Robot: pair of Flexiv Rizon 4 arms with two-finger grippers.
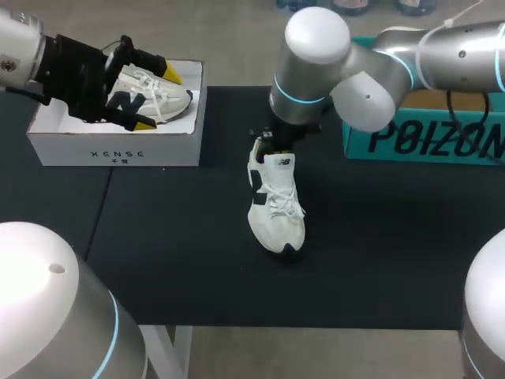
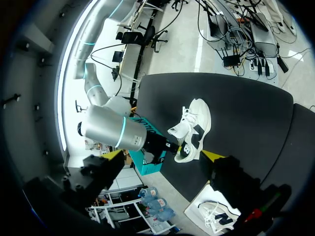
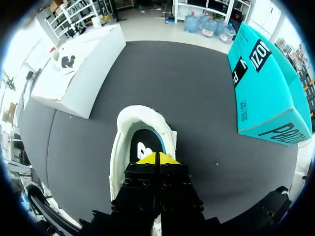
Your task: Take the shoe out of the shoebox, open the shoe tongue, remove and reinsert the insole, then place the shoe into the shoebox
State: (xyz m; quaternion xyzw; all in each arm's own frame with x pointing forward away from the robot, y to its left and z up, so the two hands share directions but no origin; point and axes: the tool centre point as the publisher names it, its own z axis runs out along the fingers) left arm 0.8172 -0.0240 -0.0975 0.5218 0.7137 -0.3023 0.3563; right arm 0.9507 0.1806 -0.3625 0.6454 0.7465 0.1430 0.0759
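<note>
White laced shoe (image 1: 274, 207) lies on the black mat (image 1: 379, 253), toe at 6 o'clock. Right gripper (image 3: 157, 158) is at its heel opening, yellow tips pressed together. Only the wrist views show the black insole (image 3: 142, 146). Left gripper (image 1: 158, 100) is spread wide over the white card shoebox (image 1: 114, 150), at 10 o'clock.

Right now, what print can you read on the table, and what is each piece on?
"XENSE": front wall of the white shoebox. The small line under it reads "千觉".
"POIZON": side of the teal box, in large dark letters that run to the head view's edge.
Logo on the tongue of the shoe: "NB".
</note>
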